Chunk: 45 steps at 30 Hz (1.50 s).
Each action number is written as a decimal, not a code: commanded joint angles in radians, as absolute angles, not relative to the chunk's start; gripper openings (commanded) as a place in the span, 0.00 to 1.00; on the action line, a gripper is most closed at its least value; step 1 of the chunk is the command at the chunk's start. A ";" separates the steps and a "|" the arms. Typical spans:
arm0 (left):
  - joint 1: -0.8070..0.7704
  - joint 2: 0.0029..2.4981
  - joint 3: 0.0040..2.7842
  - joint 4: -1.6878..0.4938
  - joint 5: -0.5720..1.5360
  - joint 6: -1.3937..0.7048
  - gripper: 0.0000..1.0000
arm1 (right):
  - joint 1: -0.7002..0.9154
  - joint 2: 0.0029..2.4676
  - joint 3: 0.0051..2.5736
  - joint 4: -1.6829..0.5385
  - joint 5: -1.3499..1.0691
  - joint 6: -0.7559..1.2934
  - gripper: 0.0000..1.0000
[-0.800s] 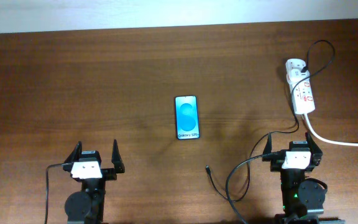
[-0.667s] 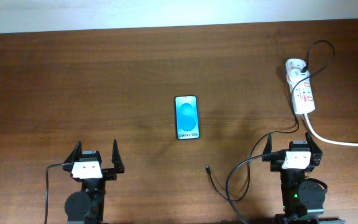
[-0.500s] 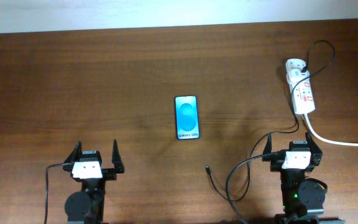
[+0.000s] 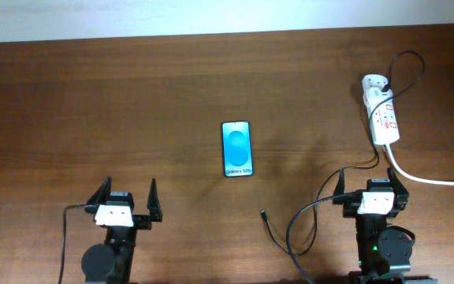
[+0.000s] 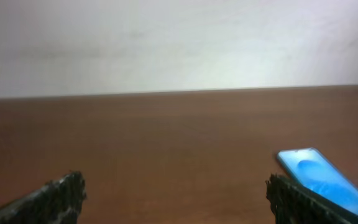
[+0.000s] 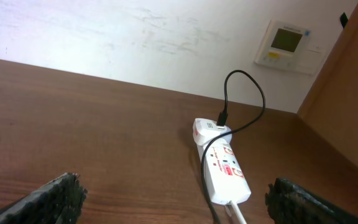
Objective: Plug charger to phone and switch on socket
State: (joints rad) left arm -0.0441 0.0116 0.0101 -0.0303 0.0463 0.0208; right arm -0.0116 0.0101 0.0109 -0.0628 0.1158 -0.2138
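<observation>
Dark wood table (image 4: 132, 95) — white wall (image 6: 104, 31) behind

phone (image 4: 237, 148) x1; charger (image 4: 264, 213) x1; socket (image 4: 381, 110) x1; end effectors x2: left end effector (image 4: 128, 189), right end effector (image 4: 369, 178)

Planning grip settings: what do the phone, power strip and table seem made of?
The phone: probably a glossy glass front, its lit blue screen smooth. The power strip: white moulded plastic, slight sheen. The table: wood or wood-look laminate, brown grain streaks.
</observation>
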 commanded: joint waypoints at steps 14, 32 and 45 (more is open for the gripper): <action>-0.038 0.008 0.031 0.628 0.141 0.039 0.99 | -0.014 0.006 0.006 -0.068 0.143 -0.217 0.98; -0.038 0.952 1.243 -0.596 0.361 0.107 0.99 | -0.014 0.006 0.006 -0.068 0.143 -0.217 0.98; -0.074 1.293 1.490 -0.867 0.426 -0.015 0.99 | -0.014 0.006 0.006 -0.068 0.143 -0.217 0.98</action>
